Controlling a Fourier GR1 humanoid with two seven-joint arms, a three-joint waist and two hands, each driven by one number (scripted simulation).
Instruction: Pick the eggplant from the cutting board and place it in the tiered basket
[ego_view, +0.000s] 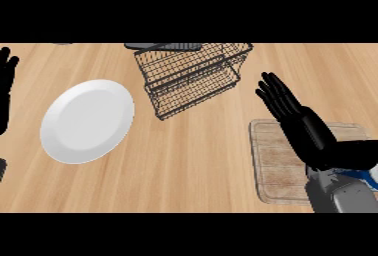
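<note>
Eggplant hidden under our right hand (299, 120), fingers straight and apart over board (273, 165); we'd expect smooth, light, grab mid-body

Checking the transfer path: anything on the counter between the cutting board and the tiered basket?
Nothing visible does. Bare counter lies between the cutting board and the tiered basket. The white plate sits off to the left, outside that line. The right hand hovers over the board, fingers straight; the eggplant itself is not visible.

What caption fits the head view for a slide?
Right hand open above the cutting board, short of the tiered basket; left hand resting at the edge.
</note>
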